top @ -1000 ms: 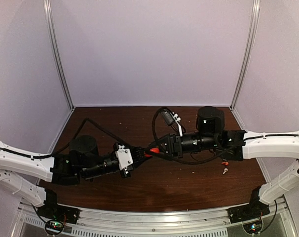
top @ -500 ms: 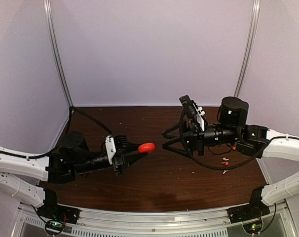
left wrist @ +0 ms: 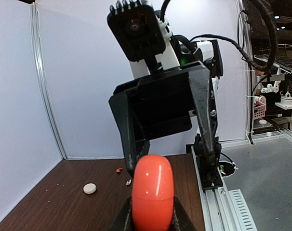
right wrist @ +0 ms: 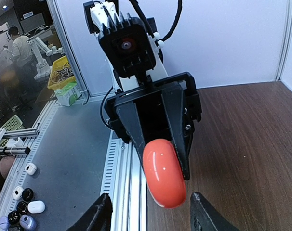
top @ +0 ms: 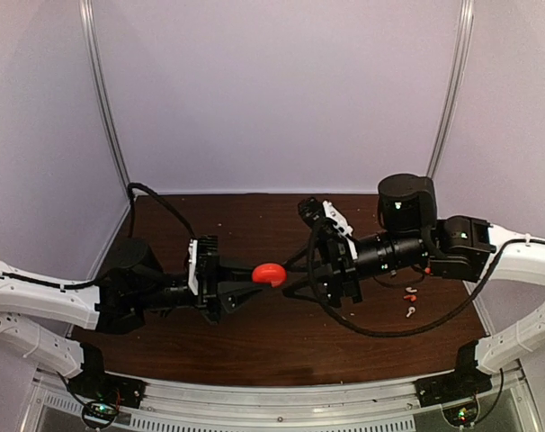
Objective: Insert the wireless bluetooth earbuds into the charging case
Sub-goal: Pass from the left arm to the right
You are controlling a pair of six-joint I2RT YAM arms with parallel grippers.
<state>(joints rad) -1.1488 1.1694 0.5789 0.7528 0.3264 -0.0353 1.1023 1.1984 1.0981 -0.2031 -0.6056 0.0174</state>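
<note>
Dark wood surface [top: 254, 346], walled on three sides by pale lilac panels [top: 272, 90] with metal corner posts; aluminium rail [top: 281, 391] along the near edge. Both arms reaching toward the middle, wrists facing each other above the wood.

Pinched between the left fingers [top: 251, 281]: a red-orange case [top: 271, 274], gripped at its near end, far end poking out toward the right arm. Smooth, glossy, oval, closed, held clear of the surface at about centre. From the left wrist, low in the middle of the view, clamped between two dark fingertips.

Opposite it, the right fingers [left wrist: 205, 125], spread wide and pointing at the case from the other side, tips just beside its free end, which sits in line with the gap between them. Touching the case or not: cannot tell. No grip closed on it from this side.

Two earbuds down on the surface at the right, well apart from the case, below the right forearm: one red-orange [top: 410, 297], one white [top: 409, 312] a little nearer the front edge. Both tiny, stems hard to make out. From the left wrist, a small white round piece [left wrist: 89, 188] lying near them, not touching.

Black cable [top: 380, 334] looping from the right arm down across the wood.
</note>
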